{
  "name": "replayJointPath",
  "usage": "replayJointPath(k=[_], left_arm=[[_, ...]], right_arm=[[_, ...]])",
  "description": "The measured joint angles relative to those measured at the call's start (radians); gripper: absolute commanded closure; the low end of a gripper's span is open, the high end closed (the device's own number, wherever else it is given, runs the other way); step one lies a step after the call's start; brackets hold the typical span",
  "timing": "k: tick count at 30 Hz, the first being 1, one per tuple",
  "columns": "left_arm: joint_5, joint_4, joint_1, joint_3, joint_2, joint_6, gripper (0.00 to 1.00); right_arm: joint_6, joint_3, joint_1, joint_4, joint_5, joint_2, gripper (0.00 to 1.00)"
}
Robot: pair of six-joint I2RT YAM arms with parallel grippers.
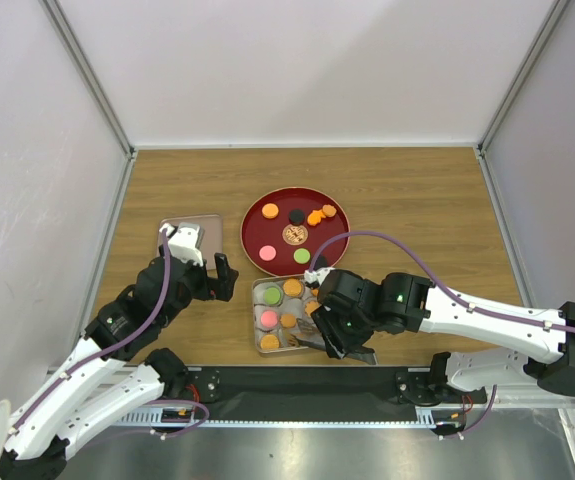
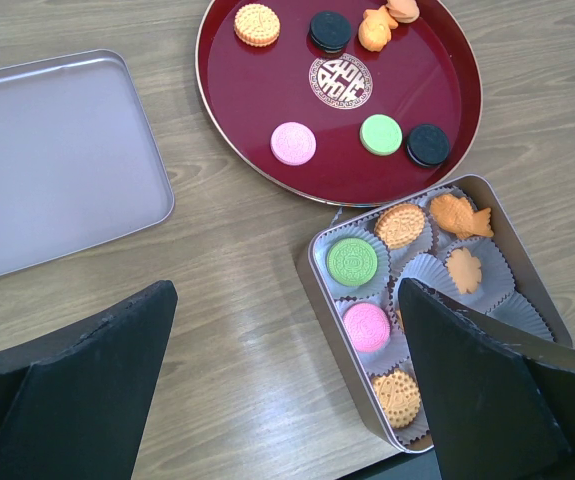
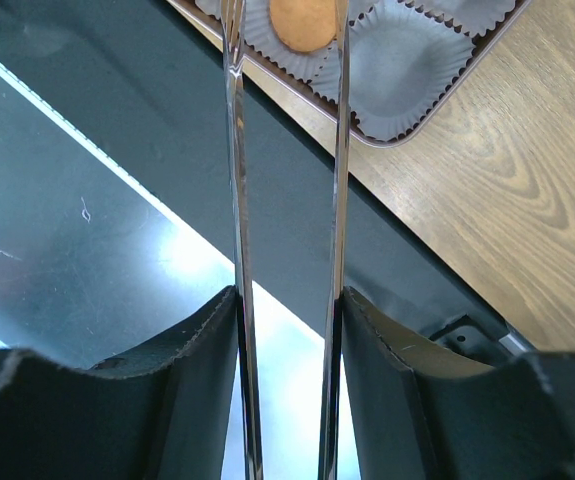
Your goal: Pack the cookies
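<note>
Several cookies lie on the round red tray [image 1: 257, 225], among them a pink one [image 2: 293, 143], a green one [image 2: 381, 134] and a black one [image 2: 428, 144]. More cookies sit in paper cups in the square tin [image 2: 317, 290]. My right gripper [image 3: 287, 300] is shut on metal tongs [image 3: 235, 150]. The tong blades flank an orange cookie [image 3: 302, 25] over a paper cup at the tin's near edge. I cannot tell if it is pinched. My left gripper [image 2: 287, 300] is open and empty above the table just left of the tin.
The tin's lid [image 2: 57, 160] lies upside down on the table left of the tray. Empty paper cups [image 3: 402, 60] fill the tin's near right corner. The black base rail [image 1: 287, 385] runs just in front of the tin.
</note>
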Motion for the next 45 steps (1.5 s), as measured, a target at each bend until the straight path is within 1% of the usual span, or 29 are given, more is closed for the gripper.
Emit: replayJointPath(k=[4, 10, 14, 17, 21, 27, 39, 45], left_arm=[[0.000, 0.000, 0.000, 0.000, 0.000, 0.000, 0.00], [0.000, 0.000, 0.000, 0.000, 0.000, 0.000, 0.00], [0.000, 0.000, 0.000, 0.000, -0.001, 0.000, 0.00], [0.000, 0.000, 0.000, 0.000, -0.001, 0.000, 0.00], [0.000, 0.000, 0.000, 0.000, -0.001, 0.000, 0.00], [0.000, 0.000, 0.000, 0.000, -0.001, 0.000, 0.00], [0.001, 0.000, 0.000, 0.000, -0.001, 0.000, 0.00], [0.002, 0.000, 0.000, 0.000, -0.001, 0.000, 0.00]], right_arm=[[0.000, 0.018, 0.000, -0.003, 0.005, 0.000, 0.52], [-0.014, 0.127, -0.012, -0.025, 0.048, 0.000, 0.53], [-0.045, 0.195, -0.068, -0.024, 0.078, 0.006, 0.53], [-0.078, 0.259, -0.122, -0.028, 0.129, 0.048, 0.53], [-0.134, 0.336, -0.201, -0.015, 0.176, 0.136, 0.53], [-0.219, 0.463, -0.318, 0.035, 0.207, 0.333, 0.53], [-0.310, 0.685, -0.425, 0.071, 0.298, 0.706, 0.53], [-0.335, 0.743, -0.481, 0.083, 0.312, 0.806, 0.53]])
